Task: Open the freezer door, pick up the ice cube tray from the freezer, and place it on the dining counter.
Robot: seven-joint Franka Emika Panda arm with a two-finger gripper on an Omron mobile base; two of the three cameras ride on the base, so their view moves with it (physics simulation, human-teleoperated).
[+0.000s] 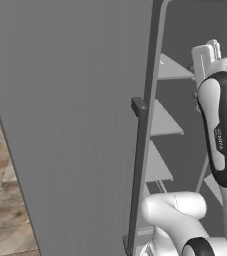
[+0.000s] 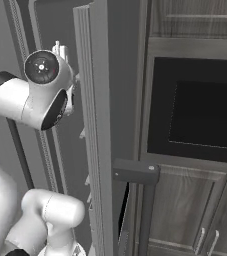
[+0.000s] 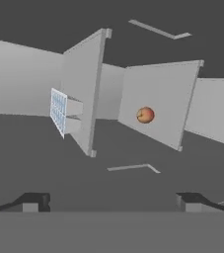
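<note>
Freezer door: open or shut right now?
Open. The freezer door stands swung aside, baring pale shelves; the ice cube tray shows inside.

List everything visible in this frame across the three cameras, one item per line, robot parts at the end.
freezer door: one, brushed grey, swung open, edge-on in the middle of the right base view
door handles: two, dark vertical bars, one on each fridge-freezer door
freezer: one, dark grey interior, ahead of the hand camera
shelves: several, pale grey, inside the freezer
ice cube tray: one, white with pale blue grid, on a shelf
round fruit: one, orange-red, on another shelf
cabinets: dark wood-grain, right of the freezer
black recessed panel: one, set into the cabinets
floor: tan tiles, lower left
arm: one, white with dark joints
gripper: one, dark fingertips spread apart, holding nothing
</note>
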